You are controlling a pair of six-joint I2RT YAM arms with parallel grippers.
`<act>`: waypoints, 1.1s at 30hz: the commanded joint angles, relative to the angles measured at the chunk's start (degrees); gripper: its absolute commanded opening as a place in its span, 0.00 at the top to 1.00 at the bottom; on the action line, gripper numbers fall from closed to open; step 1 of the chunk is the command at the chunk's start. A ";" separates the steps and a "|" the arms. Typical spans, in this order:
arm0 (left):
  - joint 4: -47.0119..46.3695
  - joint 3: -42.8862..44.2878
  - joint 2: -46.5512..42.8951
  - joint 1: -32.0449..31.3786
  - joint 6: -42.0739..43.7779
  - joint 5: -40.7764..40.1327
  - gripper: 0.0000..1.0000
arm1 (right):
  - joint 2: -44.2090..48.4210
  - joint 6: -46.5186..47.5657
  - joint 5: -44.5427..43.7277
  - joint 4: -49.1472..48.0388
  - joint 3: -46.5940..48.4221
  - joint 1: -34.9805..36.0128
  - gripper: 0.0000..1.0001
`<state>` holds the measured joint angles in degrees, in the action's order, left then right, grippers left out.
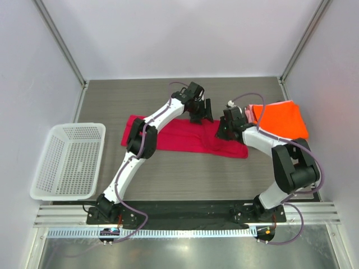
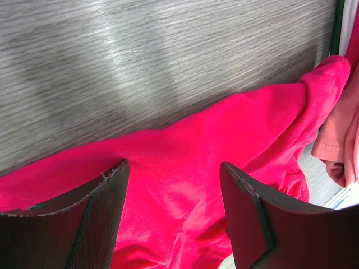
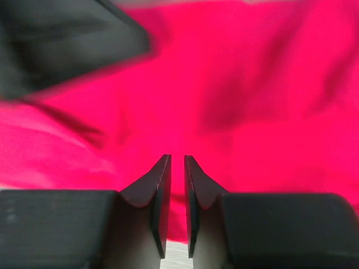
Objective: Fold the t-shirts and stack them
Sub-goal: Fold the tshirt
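The crimson t-shirt [image 1: 185, 139] lies spread across the middle of the bench [image 1: 185, 182] as a long band running left to right. It is flattened but not yet folded compact. The left hand [image 2: 174, 216] sits over the far edge of this shirt toward its right end. Its fingers [image 2: 104, 216] are set well apart with cloth visible between and below them, a stance suited to descending onto that edge for a pinch. The right hand [image 3: 176, 185] is positioned just to the right, over the bunched right end of the same shirt. Its fingers are drawn nearly together with only a slit between them; the pictures do not show whether cloth is pinched there. Working both hands on one end suggests a fold across the shirt's length. The orange t-shirt [image 1: 283, 120] rests at the far right of the bench, out of the working area. The pale pink t-shirt [image 2: 336, 145] lies just beside the crimson shirt's right end, close enough to risk snagging. The white basket [image 1: 76, 126] stands well apart at the left.
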<state>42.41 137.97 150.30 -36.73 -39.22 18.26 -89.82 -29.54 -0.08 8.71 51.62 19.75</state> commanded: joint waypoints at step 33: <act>-9.98 -29.85 -22.84 3.77 2.04 -4.71 0.01 | 8.00 -10.54 -19.96 8.78 -10.13 5.39 0.50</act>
<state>31.66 111.26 134.10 -34.76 -40.42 17.98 -80.77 -39.62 -17.69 20.71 41.21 25.80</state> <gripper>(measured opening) 0.993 0.480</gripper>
